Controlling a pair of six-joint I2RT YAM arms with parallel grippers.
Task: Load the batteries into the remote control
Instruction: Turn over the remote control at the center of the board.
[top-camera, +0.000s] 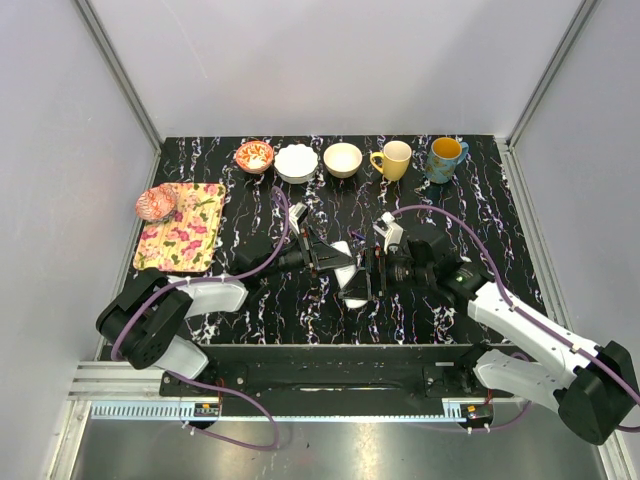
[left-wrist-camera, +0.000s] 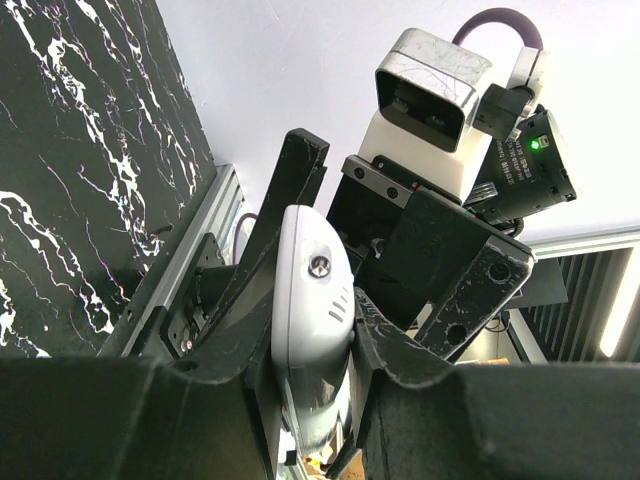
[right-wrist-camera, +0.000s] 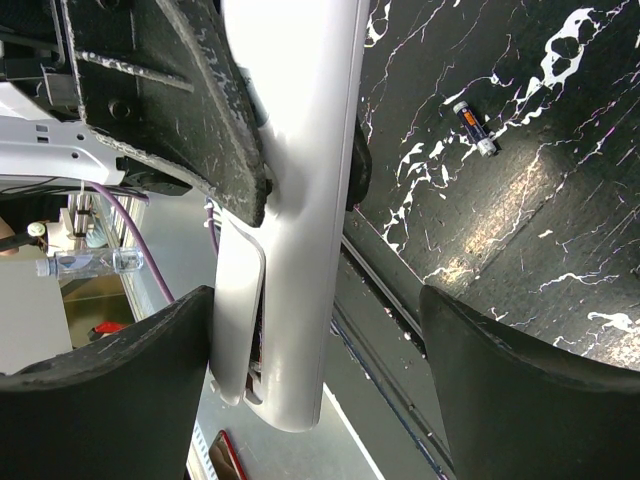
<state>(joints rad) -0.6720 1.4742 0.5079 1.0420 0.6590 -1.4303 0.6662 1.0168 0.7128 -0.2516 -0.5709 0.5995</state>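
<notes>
Here, remote control (left-wrist-camera: 312, 310), clamped in left hand (left-wrist-camera: 328, 228)

Spreading black with white veining, a table (top-camera: 500, 200). Standing in a row along its far edge: red patterned bowl (top-camera: 254, 155), white bowl (top-camera: 296, 162), cream bowl (top-camera: 343, 159), yellow mug (top-camera: 394, 159), blue mug (top-camera: 445, 158). Lying flat near the left edge: floral cloth (top-camera: 183, 226), pink crinkled thing (top-camera: 156, 203) sitting at its far corner. Lying alone on bare tabletop: one orange-and-dark battery (right-wrist-camera: 473, 127).

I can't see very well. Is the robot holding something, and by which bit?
The left gripper pinches the remote control by its two opposite sides. The right gripper is open and holds nothing.
</notes>
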